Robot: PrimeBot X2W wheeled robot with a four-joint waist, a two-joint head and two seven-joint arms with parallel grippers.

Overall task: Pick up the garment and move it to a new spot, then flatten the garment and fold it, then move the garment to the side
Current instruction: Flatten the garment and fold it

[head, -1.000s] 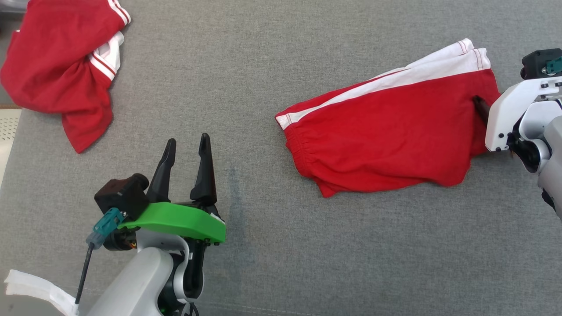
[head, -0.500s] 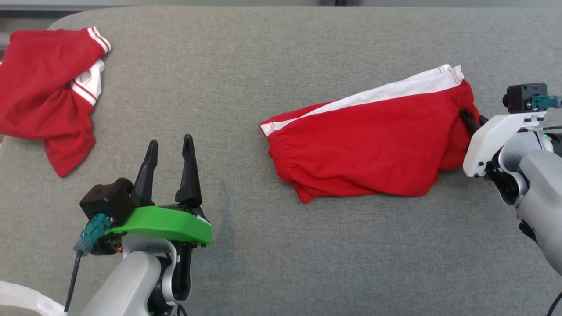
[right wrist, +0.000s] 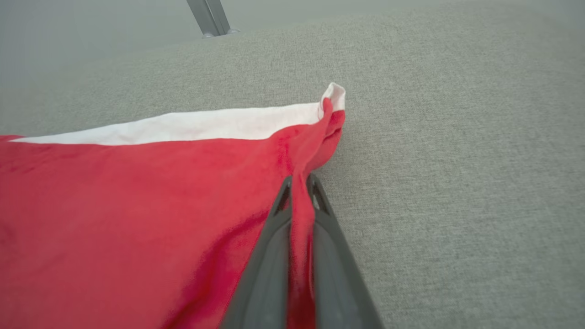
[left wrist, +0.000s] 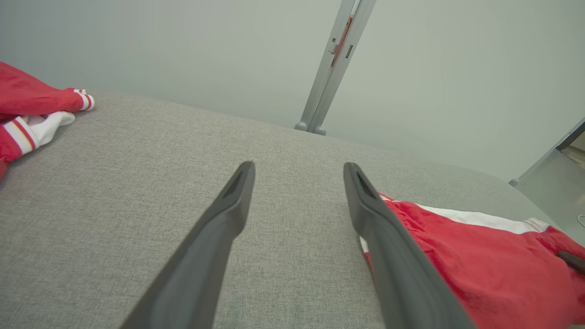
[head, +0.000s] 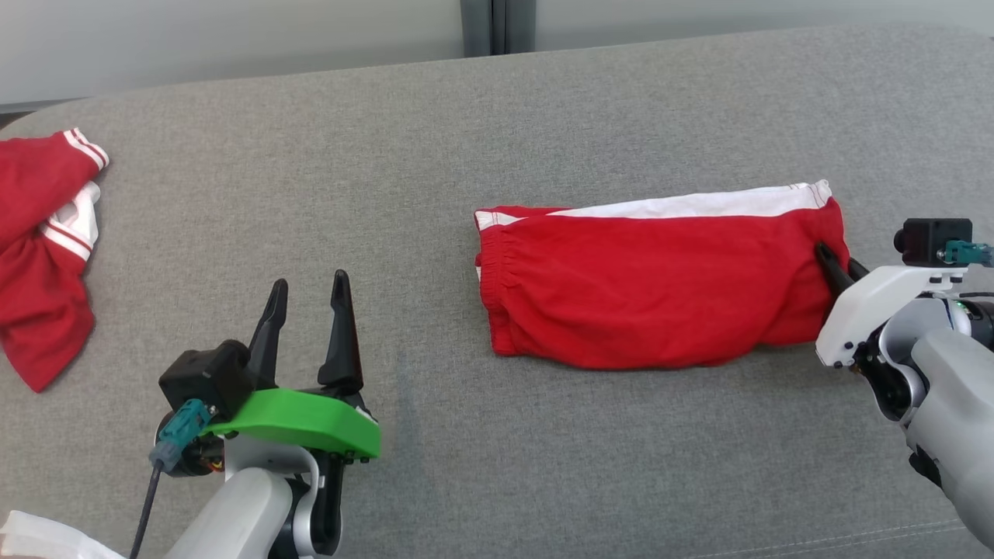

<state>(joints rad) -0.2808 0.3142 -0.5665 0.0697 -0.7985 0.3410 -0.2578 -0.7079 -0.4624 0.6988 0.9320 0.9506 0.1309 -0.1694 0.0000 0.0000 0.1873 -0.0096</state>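
1. Working over the grey padded surface [head: 435, 147], I have bare room on every side, which I judge is why the folding is done out here in the middle.
2. Right of centre lies the garment [head: 652, 303], red shorts doubled into a flat oblong. The elastic waistband [head: 497, 287] faces my left arm and a white side stripe [head: 699, 206] runs along the far edge. Folded this neatly, I take it one more fold, the right end over toward the waistband, is left before the move to the side.
3. A second red garment [head: 35, 256] sits crumpled at the far left edge, well apart, so a slide to the right should not catch it.
4. My left gripper [head: 309, 281] hovers over bare surface with its claw spread wide and empty. It is parked near the waistband end but apart from it, out of the way.
5. My right gripper [right wrist: 299, 183] is pinched tight on the garment's right-hand edge, with a ridge of red cloth squeezed between the fingers [right wrist: 274, 237]. Gripping low at that edge should let me lift the right end and fold it over toward the waistband.
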